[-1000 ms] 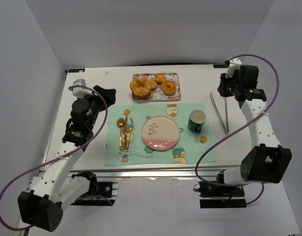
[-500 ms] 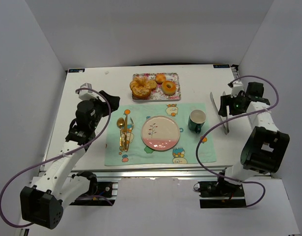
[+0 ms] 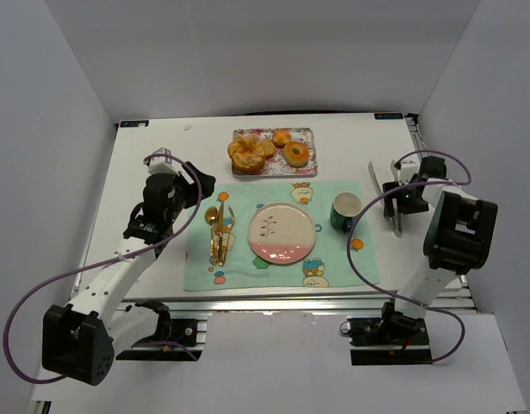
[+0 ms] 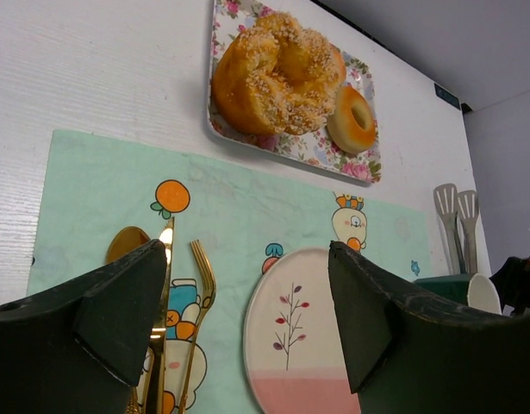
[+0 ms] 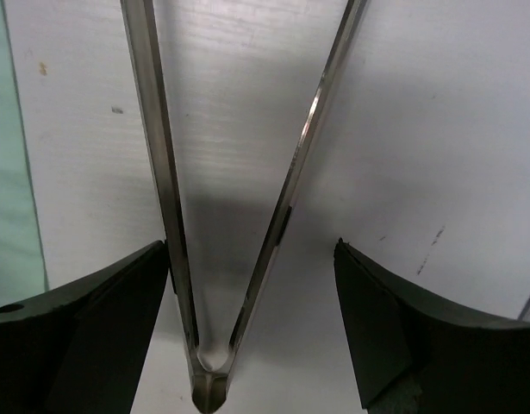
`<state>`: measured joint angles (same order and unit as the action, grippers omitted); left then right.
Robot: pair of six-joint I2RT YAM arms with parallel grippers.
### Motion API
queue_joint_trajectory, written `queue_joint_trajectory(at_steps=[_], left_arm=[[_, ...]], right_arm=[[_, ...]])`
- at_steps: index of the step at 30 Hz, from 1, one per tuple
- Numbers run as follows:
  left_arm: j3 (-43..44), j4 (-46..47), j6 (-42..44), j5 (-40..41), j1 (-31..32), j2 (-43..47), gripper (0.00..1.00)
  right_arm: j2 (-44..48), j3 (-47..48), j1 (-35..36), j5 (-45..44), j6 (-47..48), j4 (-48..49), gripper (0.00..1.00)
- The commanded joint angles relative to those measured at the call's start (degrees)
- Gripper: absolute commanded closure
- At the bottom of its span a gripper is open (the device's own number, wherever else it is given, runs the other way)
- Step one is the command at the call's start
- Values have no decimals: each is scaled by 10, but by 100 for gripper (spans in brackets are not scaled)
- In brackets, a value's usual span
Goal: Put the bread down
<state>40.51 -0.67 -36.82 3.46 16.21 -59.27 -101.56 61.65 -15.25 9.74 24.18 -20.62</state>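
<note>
The bread [image 3: 282,136] is a small golden bun at the back of the flowered tray [image 3: 306,132]. In the left wrist view the bread [image 4: 337,65] only peeks out behind a big sugared loaf [image 4: 273,73]. My left gripper [image 3: 200,183] [image 4: 247,250] hangs open and empty over the left of the placemat, well short of the tray. My right gripper [image 3: 395,197] [image 5: 252,250] is open and low over the metal tongs [image 5: 282,181]. Its jaws stand either side of the tongs' hinged end.
A ring donut [image 3: 296,155] shares the tray with the loaf [image 3: 247,155]. The mint placemat [image 3: 333,259] carries a pink-and-white plate [image 3: 282,233], a green mug [image 3: 345,211], and a gold spoon and fork [image 3: 216,228]. The tongs [image 3: 397,222] lie right of the mat.
The right arm has folded back and dropped its gripper from the table's back right down onto the tongs. The left gripper has shifted right, toward the placemat's edge.
</note>
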Motion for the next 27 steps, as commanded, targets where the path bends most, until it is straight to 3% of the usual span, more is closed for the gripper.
queue_joint_trajectory(at_steps=[1, 14, 18, 19, 25, 27], left_arm=[[20, 2, 10, -12, -4, -9, 15], [36, 1, 5, 1, -3, -29, 15], [37, 2, 4, 2, -4, -28, 15], [37, 1, 4, 2, -4, -27, 15], [39, -1, 5, 7, -4, -17, 15], [45, -4, 7, 8, -4, -16, 15]], right_arm=[[-23, 36, 7, 17, -8, 25, 18], [-69, 39, 21, 0, -13, 67, 32], [-79, 39, 20, 2, -5, 67, 50], [-79, 39, 20, -2, -1, 68, 59], [-44, 33, 21, -7, 15, 95, 93], [-15, 54, 20, 15, 19, 78, 96]])
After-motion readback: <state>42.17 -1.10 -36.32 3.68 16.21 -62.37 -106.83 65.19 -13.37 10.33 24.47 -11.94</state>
